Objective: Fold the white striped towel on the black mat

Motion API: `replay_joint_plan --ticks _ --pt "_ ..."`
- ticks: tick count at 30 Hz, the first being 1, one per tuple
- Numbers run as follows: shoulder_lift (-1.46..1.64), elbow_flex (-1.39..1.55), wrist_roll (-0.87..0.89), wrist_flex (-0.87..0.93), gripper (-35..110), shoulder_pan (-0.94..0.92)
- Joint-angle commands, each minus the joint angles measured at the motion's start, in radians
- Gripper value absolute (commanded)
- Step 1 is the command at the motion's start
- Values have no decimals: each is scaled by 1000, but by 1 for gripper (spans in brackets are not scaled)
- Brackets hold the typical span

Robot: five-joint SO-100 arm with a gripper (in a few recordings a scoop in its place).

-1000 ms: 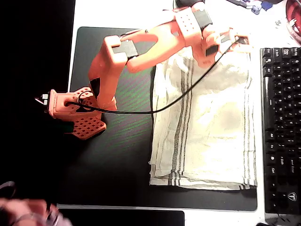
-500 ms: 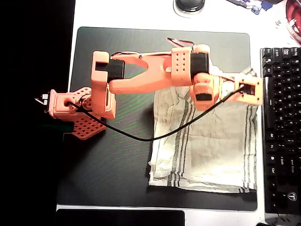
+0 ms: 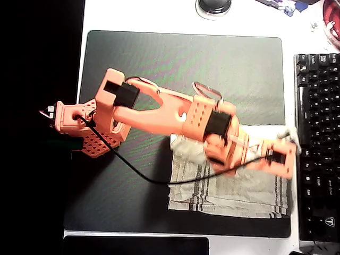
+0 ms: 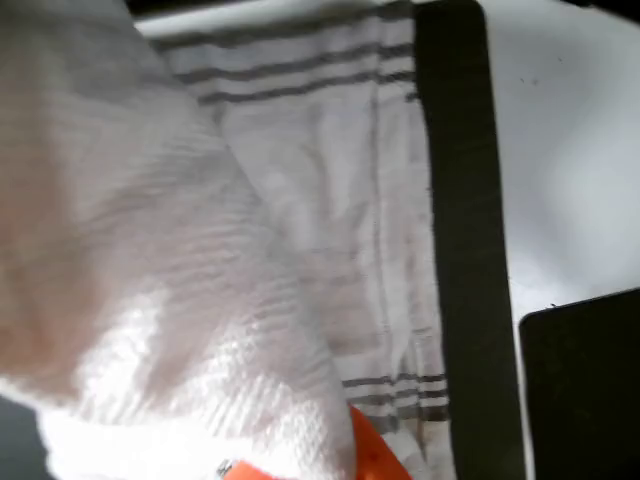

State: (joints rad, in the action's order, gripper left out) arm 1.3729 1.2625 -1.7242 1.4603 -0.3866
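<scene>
in the overhead view the black mat (image 3: pixel 133 58) covers most of the surface, with the arm's base on its left side and the arm reaching right across it. the white striped towel (image 3: pixel 228 194) lies on the mat's lower right part, its far portion lifted and drawn toward the near edge under the arm, so the fold looks roughly half made. the jaws (image 3: pixel 284 154) sit at the towel's right side next to the black keyboard (image 3: pixel 319 133), seemingly clenched on a bunched bit of cloth, though the fingers themselves are too hidden to be sure. in the wrist view the towel (image 4: pixel 200 300) drapes thickly over the lens. risks, as i judge them: a thin pinch slipping, leaving a skewed fold; the cloth dragging the lower layer; the cable (image 3: pixel 138 172) snagging an edge; the wrist brushing the keyboard.
</scene>
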Motion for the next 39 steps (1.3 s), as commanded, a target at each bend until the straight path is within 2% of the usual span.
replay_joint_plan --ticks 1,7,11,29,34,39 --pt "-29 -21 -44 -40 0 -75" --pt "-126 20 -83 -156 1 -137" --pt "-144 35 -58 -204 12 -144" --pt "225 55 -61 72 11 -78" --pt "365 207 -49 58 10 -26" --pt "603 486 -44 6 9 63"
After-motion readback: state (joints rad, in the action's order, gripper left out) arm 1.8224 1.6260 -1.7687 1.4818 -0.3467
